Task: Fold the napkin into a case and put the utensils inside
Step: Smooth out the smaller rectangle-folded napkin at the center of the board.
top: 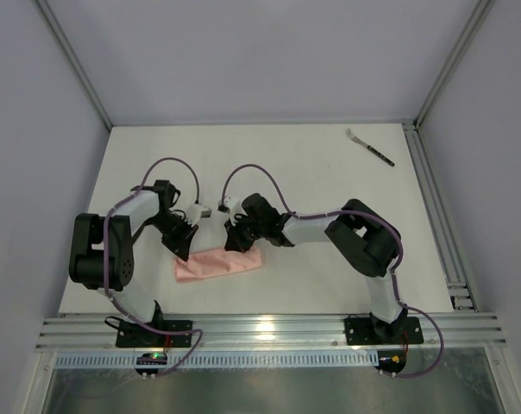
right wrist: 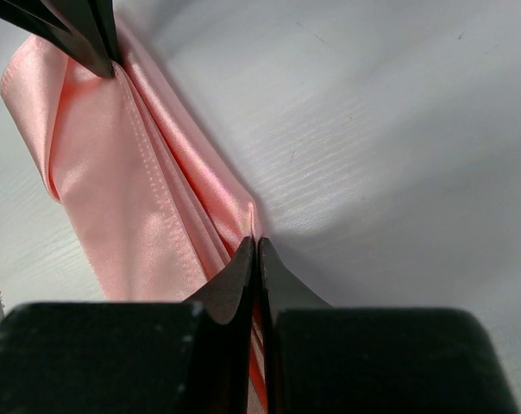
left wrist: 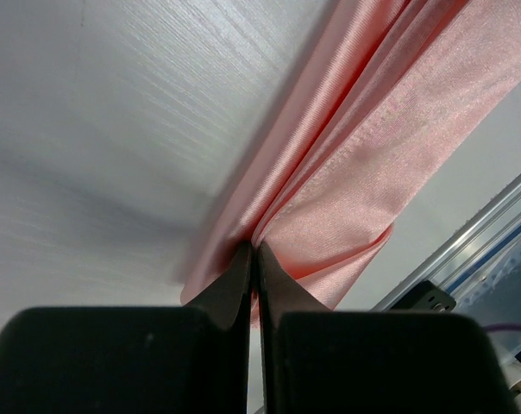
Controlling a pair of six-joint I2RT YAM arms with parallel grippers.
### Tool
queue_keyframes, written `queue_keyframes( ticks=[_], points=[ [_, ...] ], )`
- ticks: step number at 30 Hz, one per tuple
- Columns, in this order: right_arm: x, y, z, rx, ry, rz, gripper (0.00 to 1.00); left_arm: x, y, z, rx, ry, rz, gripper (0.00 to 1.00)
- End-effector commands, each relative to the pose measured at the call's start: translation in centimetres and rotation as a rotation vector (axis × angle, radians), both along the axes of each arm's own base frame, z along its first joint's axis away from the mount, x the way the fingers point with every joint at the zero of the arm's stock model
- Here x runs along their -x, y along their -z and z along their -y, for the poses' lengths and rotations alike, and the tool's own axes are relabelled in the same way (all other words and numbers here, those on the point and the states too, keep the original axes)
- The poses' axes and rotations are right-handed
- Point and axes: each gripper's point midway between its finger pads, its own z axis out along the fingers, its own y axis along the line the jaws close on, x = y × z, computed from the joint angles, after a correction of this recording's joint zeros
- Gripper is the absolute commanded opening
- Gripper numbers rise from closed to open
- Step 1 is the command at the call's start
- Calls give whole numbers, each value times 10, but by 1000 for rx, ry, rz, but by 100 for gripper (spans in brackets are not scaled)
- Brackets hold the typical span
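Note:
The salmon-pink napkin (top: 219, 263) lies folded into a narrow oblong strip near the table's front, between the two arms. My left gripper (top: 184, 247) is at its left end, shut on a pinch of the cloth's far edge (left wrist: 254, 250); the napkin (left wrist: 355, 164) fans out beyond the tips. My right gripper (top: 241, 245) is at the strip's right part, also shut on the far edge (right wrist: 255, 246) of the napkin (right wrist: 114, 181). The left fingers (right wrist: 79, 30) show at the cloth's other end. The fork (top: 370, 147) lies alone at the far right corner.
An aluminium rail (top: 435, 207) runs along the table's right side and another rail (top: 269, 328) along the near edge, holding both arm bases. White walls enclose the back and sides. The near rail (left wrist: 480, 237) lies close beyond the napkin's end.

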Motion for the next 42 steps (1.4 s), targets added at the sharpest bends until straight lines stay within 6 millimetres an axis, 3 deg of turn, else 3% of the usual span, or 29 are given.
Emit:
queue_keyframes(
  ticks=[1, 4, 5, 8, 13, 17, 20, 23, 27, 31, 38, 42],
  points=[
    [13, 29, 27, 129, 25, -36, 4, -4, -3, -12, -45, 17, 46, 0],
    [12, 24, 24, 119, 29, -36, 13, -2, -2, -12, -42, 23, 38, 0],
    [10, 21, 23, 113, 33, -31, 26, -2, -1, -11, -36, 23, 35, 0],
    [-4, -7, 16, 84, 72, 16, 46, -1, 0, -9, -22, 30, 20, 0],
    [-29, -55, 19, 65, 159, 80, 56, -2, 0, -11, -31, 47, 30, 0],
    [-34, -79, 30, 41, 191, 127, 57, -1, 1, -11, -32, 55, 34, 0],
    [-14, -66, 53, 74, 214, 92, 57, -1, 2, -12, -36, 57, 35, 0],
    [9, -66, 57, 45, 201, 60, 57, 0, 4, -13, -40, 63, 36, 0],
    [30, -62, 42, 34, 134, 46, 57, 1, 5, -12, -36, 63, 32, 0],
    [31, -51, 34, 36, 127, 15, 57, 1, 4, -11, -31, 61, 32, 0],
    [30, -16, 36, 95, 132, -54, 57, 2, 4, -12, -37, 62, 33, 0],
    [40, -3, 36, 103, 93, -101, 58, 0, 4, -10, -27, 56, 33, 0]
  ],
)
